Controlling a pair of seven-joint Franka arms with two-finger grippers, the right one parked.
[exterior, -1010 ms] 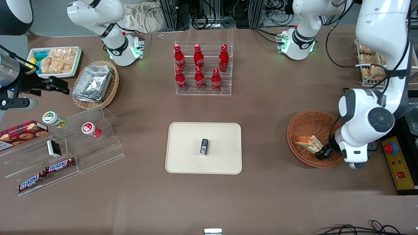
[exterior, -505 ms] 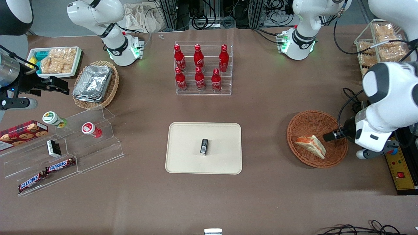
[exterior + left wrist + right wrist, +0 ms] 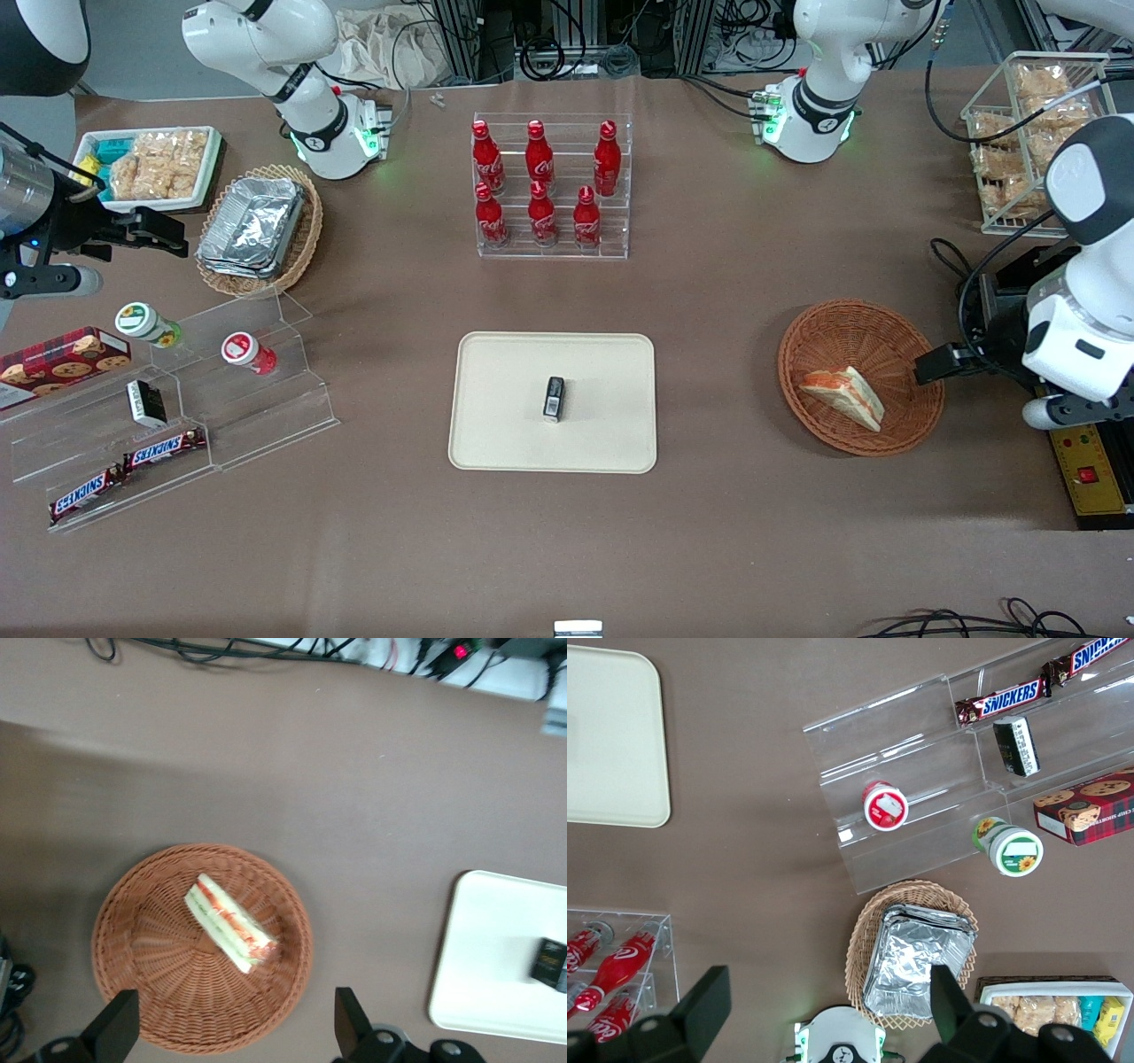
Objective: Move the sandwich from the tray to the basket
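In the front view, the sandwich (image 3: 843, 396) is seen inside the brown basket (image 3: 855, 332), which is placed on the worktop (image 3: 709, 540) at mid-height of the frame, toward the working arm's end. The left arm's hand (image 3: 923, 369) is held above the rim of this basket, at its edge nearer to that end, and is kept apart from the sandwich. In the left wrist view, the fingers (image 3: 351, 1020) of the hand are spread wide, and a filling of orange and green is shown between the slices of white bread. In the centre of the front frame, the cream tray (image 3: 505, 399) is found, with a small black box (image 3: 554, 399) placed on it. In the upper middle of the frame, red bottles (image 3: 607, 159) are kept in a clear rack (image 3: 567, 251), farther from the front camera than the tray. Toward the parked arm's end, a foil-covered pack (image 3: 252, 227) is carried in a pale wicker basket (image 3: 310, 232).
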